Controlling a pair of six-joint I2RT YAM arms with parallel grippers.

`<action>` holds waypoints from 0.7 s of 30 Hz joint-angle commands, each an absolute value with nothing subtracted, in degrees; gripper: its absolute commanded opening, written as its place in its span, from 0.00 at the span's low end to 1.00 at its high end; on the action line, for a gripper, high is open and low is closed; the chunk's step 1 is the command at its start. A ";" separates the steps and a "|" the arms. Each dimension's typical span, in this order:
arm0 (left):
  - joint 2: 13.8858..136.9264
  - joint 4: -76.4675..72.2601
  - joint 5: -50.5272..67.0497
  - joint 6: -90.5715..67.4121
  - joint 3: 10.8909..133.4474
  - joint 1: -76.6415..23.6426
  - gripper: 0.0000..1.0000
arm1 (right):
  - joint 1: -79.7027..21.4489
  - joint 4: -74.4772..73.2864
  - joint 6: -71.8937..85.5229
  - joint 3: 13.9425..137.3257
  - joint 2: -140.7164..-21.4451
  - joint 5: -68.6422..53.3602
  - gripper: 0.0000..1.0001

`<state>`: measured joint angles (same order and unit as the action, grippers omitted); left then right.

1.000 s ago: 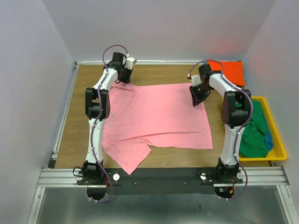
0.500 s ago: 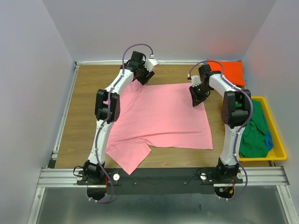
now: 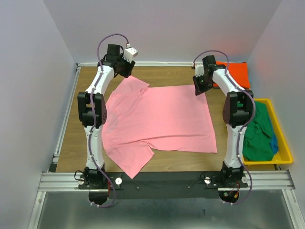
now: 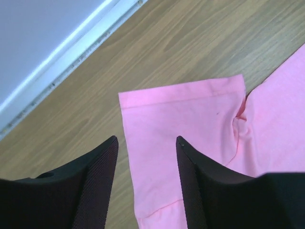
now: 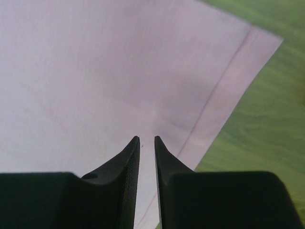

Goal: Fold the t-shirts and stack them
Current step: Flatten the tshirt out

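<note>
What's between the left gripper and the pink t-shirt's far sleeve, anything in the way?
Nothing visible. The left gripper is open over the edge of the pink t-shirt, at its sleeve, which lies flat on the wooden table. The left wrist view shows no object between the fingers and the cloth.

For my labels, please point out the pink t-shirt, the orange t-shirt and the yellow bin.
pink t-shirt (image 3: pixel 162 117): top view, body middle.
orange t-shirt (image 3: pixel 238 74): top view, folded top.
yellow bin (image 3: pixel 267 162): top view, near rim.
</note>
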<state>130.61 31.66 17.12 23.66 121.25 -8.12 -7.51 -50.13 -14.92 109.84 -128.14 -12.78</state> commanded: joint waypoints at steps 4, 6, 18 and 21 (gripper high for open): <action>130.70 38.23 22.24 18.81 114.18 -4.84 0.45 | -7.56 -48.52 -12.83 117.68 -135.35 -7.92 0.24; 130.08 38.84 21.01 18.81 111.63 -4.66 0.44 | -7.56 -48.52 -13.09 118.74 -137.10 -7.38 0.24; 142.45 45.86 13.71 15.91 124.95 -0.45 0.42 | -7.47 -46.32 -14.41 123.30 -145.62 -0.97 0.23; 148.43 48.68 12.92 15.82 135.33 -0.44 0.42 | -7.47 -45.97 -14.59 128.83 -148.88 1.57 0.23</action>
